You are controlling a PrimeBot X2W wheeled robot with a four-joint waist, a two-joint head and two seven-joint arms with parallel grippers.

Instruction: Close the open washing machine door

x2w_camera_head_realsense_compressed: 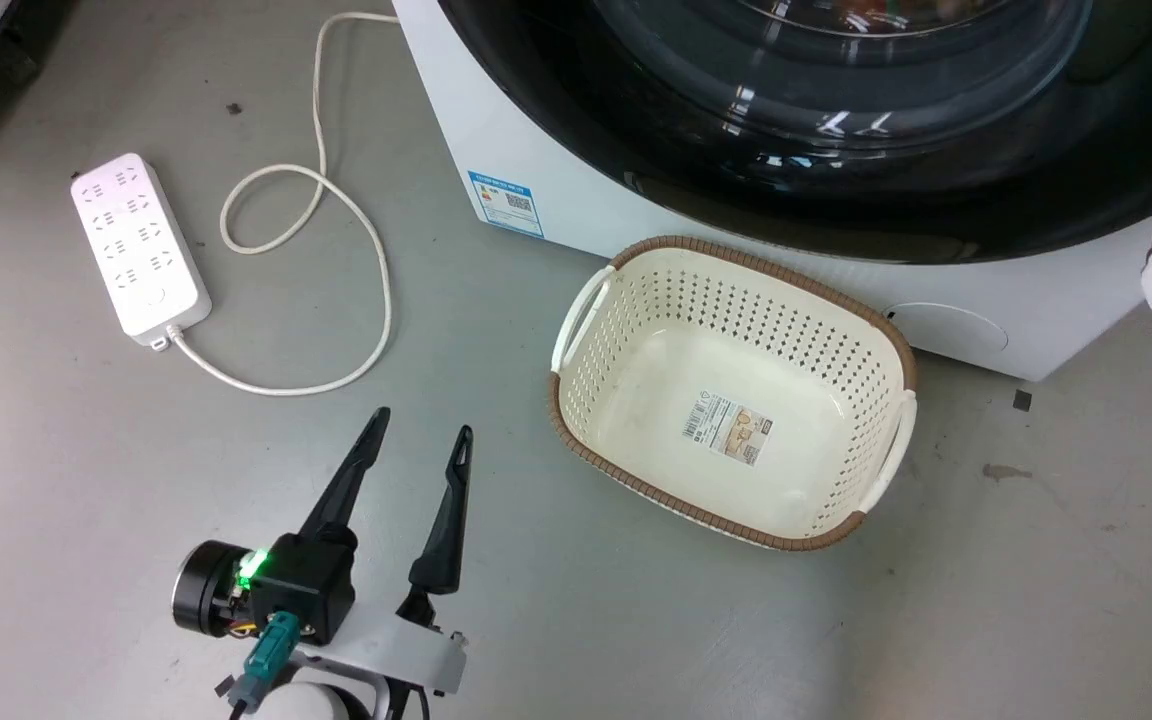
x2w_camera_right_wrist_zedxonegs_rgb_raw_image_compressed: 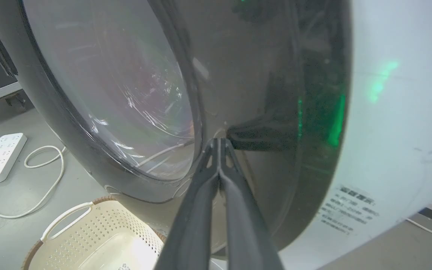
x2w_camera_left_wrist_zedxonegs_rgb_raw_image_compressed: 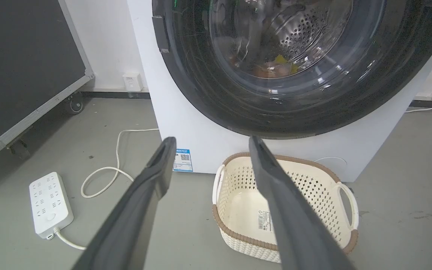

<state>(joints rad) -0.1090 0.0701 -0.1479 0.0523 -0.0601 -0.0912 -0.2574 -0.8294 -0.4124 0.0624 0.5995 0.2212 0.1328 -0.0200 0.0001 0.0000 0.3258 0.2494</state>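
Covering most of the white washing machine's (x2w_camera_head_realsense_compressed: 576,225) front, the round black-rimmed door (x2w_camera_head_realsense_compressed: 836,150) lies flat, or very nearly flat, against the cabinet; whether it has latched cannot be told. Through its glass bowl the steel drum (x2w_camera_left_wrist_zedxonegs_rgb_raw_image_compressed: 306,26) shows with some coloured laundry (x2w_camera_left_wrist_zedxonegs_rgb_raw_image_compressed: 276,67) at the bottom. The right claw (x2w_camera_right_wrist_zedxonegs_rgb_raw_image_compressed: 219,144) has its two fingers pressed fully together, holding nothing, with the tips against the door's dark rim beside the glass. On the grey floor (x2w_camera_head_realsense_compressed: 986,600) just in front of the machine sits a cream perforated basket (x2w_camera_head_realsense_compressed: 766,268) with a brown rim. The left claw (x2w_camera_head_realsense_compressed: 421,420) hangs over the floor left of the basket, fingers spread wide and empty. Farther left lie a white power strip (x2w_camera_head_realsense_compressed: 141,245) and its looped cord (x2w_camera_head_realsense_compressed: 376,290).
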